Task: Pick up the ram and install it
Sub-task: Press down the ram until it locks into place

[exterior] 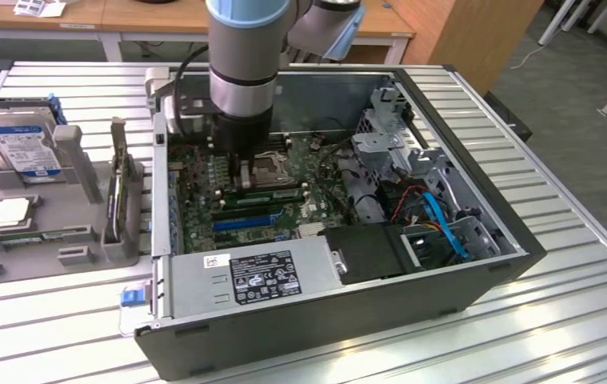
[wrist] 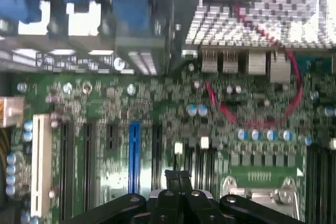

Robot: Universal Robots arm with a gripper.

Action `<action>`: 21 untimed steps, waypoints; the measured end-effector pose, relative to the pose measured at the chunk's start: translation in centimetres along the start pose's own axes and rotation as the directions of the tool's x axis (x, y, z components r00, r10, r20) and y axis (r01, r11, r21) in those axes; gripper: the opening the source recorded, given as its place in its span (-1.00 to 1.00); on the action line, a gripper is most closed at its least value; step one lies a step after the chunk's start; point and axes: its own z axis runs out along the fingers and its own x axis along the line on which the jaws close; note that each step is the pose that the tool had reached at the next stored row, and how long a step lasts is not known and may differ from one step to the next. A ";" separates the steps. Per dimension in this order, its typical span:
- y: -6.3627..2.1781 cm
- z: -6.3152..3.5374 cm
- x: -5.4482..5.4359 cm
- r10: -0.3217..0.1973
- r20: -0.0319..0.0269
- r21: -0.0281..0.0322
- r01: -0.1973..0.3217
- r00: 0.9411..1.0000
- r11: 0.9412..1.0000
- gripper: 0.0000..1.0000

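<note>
**A:** Start at the exterior view's left. What is on the desk (exterior: 559,320)?

**B:** A grey holder (exterior: 79,256) with a hard drive (exterior: 21,144) standing in it. Below it, at the holder's front, the ram (exterior: 121,192) stands on its long edge in a slot. It shows as a thin, dark green stick.

**A:** Is anything touching it?

**B:** No, it is well apart from the gripper (exterior: 241,172). To its right, the open computer case (exterior: 335,336) lies on its side, with the arm (exterior: 241,72) reaching straight down into it. The gripper hangs low over the motherboard (exterior: 281,228), near the processor socket. The power supply (exterior: 249,276) sits at the case's near end.

**A:** And the fingers (wrist: 172,182)?

**B:** In the wrist view they are pressed together with nothing between them. The gripper (wrist: 178,179) hovers above the green motherboard (wrist: 157,103).

**A:** What lies around it there?

**B:** Black slots and one blue slot (wrist: 134,156), then the socket's metal frame (wrist: 257,192). Farther on, a red wire (wrist: 294,87) loops below the case's perforated metal (wrist: 252,14).
</note>
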 end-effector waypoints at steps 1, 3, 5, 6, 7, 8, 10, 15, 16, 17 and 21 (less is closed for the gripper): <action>-0.31 -0.14 0.0 0.000 -0.001 -0.003 0.000 1.000 1.000 -0.80; -0.83 -0.67 0.1 0.000 -0.001 -0.009 0.000 1.000 1.000 -0.80; -1.05 -1.57 0.1 0.000 -0.001 -0.013 0.000 1.000 1.000 -0.80; -1.06 -2.06 0.1 0.000 -0.001 -0.013 0.000 1.000 1.000 -0.80; -1.05 -2.51 0.0 0.000 -0.001 -0.013 0.000 1.000 1.000 -0.80; -1.10 -2.96 0.0 0.000 -0.001 -0.015 0.000 1.000 1.000 -0.80; -1.77 -3.25 0.1 0.000 -0.001 -0.021 0.000 1.000 1.000 -0.80; -3.72 -3.60 0.1 0.000 -0.001 -0.038 0.000 1.000 0.999 -0.80; -4.08 -3.70 0.1 0.000 -0.001 -0.042 0.000 1.000 0.999 -0.80; -4.43 -3.80 0.1 0.000 -0.001 -0.046 0.000 1.000 0.999 -0.80; -5.56 -3.92 0.2 -0.005 -0.001 -0.050 0.005 1.000 0.999 -0.80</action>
